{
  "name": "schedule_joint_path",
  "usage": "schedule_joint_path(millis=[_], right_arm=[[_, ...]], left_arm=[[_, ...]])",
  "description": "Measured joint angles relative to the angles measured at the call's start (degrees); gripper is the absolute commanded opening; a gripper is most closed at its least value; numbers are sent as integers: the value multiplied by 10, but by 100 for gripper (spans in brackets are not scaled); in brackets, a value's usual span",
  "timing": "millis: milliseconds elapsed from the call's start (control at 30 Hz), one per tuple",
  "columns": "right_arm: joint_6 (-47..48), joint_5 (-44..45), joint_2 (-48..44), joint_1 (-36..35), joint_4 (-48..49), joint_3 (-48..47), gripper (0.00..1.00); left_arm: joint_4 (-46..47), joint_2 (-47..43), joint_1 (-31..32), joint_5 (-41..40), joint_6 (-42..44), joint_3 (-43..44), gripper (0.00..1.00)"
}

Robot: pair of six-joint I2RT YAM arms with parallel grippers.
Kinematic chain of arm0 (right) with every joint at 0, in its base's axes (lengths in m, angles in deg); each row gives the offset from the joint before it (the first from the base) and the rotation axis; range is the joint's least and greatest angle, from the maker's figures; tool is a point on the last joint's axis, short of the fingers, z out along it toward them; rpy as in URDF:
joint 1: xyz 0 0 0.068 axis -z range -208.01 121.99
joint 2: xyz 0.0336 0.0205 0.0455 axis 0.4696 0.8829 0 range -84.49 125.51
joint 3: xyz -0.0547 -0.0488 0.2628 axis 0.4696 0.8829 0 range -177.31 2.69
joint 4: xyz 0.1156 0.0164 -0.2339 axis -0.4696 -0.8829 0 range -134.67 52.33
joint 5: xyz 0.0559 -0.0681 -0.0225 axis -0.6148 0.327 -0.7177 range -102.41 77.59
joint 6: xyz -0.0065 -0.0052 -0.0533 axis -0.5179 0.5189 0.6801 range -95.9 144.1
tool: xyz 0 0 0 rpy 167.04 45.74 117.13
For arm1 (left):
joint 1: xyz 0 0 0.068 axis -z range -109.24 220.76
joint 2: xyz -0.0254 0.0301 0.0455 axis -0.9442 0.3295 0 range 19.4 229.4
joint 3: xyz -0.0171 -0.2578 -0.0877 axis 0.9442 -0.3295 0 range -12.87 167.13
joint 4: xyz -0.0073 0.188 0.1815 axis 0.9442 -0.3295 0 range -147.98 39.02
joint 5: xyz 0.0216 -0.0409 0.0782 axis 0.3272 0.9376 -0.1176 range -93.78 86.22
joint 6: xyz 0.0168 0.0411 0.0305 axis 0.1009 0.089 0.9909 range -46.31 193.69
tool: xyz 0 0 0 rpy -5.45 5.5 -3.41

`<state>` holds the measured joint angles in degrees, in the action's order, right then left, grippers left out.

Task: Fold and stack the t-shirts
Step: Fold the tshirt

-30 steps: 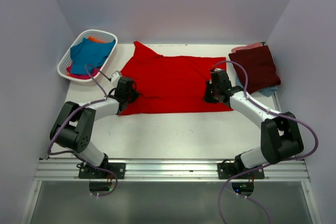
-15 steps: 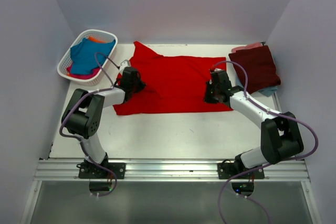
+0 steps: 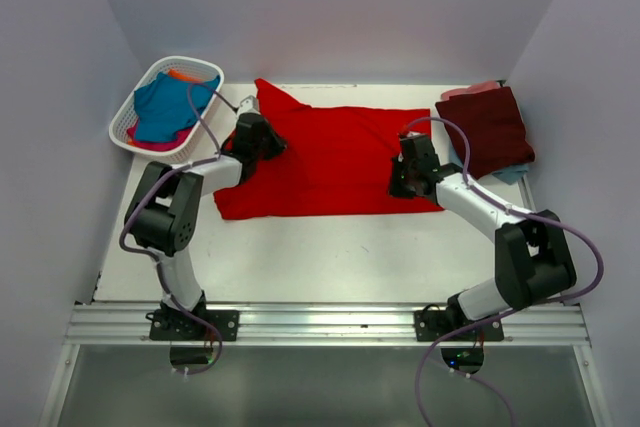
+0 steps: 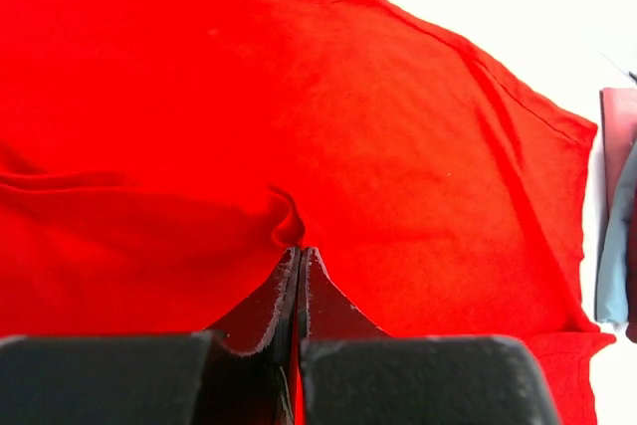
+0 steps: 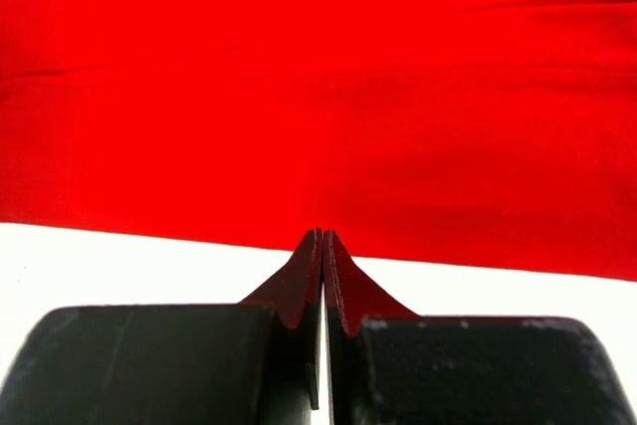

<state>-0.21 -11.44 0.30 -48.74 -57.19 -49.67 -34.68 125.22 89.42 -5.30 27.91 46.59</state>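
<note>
A large bright red t-shirt [image 3: 330, 162] lies spread across the middle of the table. My left gripper [image 3: 262, 137] sits on its left part, shut, with a small pucker of red cloth pinched at its tips [image 4: 299, 251]. My right gripper [image 3: 400, 179] rests at the shirt's right part, shut; in the right wrist view its tips [image 5: 322, 236] meet the edge of the red cloth [image 5: 318, 97] over white table, and no cloth shows between the jaws. A folded dark maroon t-shirt [image 3: 490, 127] lies at the back right on top of pink [image 3: 470, 90] and pale blue [image 3: 510, 175] ones.
A white lattice basket [image 3: 120, 127] at the back left holds a teal blue t-shirt [image 3: 165, 107], an orange one [image 3: 185, 75] and a pink one [image 3: 150, 142]. Grey walls close in the table on three sides. Both arms' cables loop over the table.
My left gripper has moved up and to the right, from the shirt's lower left towards its upper left, drawing red cloth with it. The right arm has not moved.
</note>
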Motion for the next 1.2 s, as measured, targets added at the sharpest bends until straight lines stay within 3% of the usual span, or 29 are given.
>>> schedule_joint_path(millis=[367,400,433,500,533,567,700,767,800,900,933,967,1000,1033,1200], right_arm=[[3,10,2,0,-2,0,0],[3,11,2,0,-2,0,0],[3,11,2,0,-2,0,0],[4,11,2,0,-2,0,0],[4,11,2,0,-2,0,8],[3,11,2,0,-2,0,9],[4,14,3,0,-1,0,9],[4,19,11,0,5,0,8],[4,22,17,0,7,-1,0],[0,31,70,0,7,-17,0],[0,35,91,0,7,-24,0],[-1,39,109,0,7,-31,0],[-1,42,126,0,8,-37,0],[-3,43,137,0,8,-41,0],[-3,53,153,0,19,-59,0]], left_arm=[[-12,79,-3,55,30,76,0],[-13,81,-3,60,32,77,6],[-12,82,-3,66,35,77,33],[-5,82,-3,75,45,76,60],[6,80,-3,76,48,71,80],[12,76,-3,75,51,64,85],[22,14,-3,59,58,-11,88],[18,-23,-3,51,60,-37,85],[15,-40,-3,48,61,-46,83],[17,-78,-3,43,60,-69,53],[21,-89,-3,42,59,-81,33],[26,-98,-3,42,56,-96,23],[26,-104,-3,40,59,-110,6],[25,-105,-3,40,59,-122,0],[22,-105,-3,42,58,-158,0]])
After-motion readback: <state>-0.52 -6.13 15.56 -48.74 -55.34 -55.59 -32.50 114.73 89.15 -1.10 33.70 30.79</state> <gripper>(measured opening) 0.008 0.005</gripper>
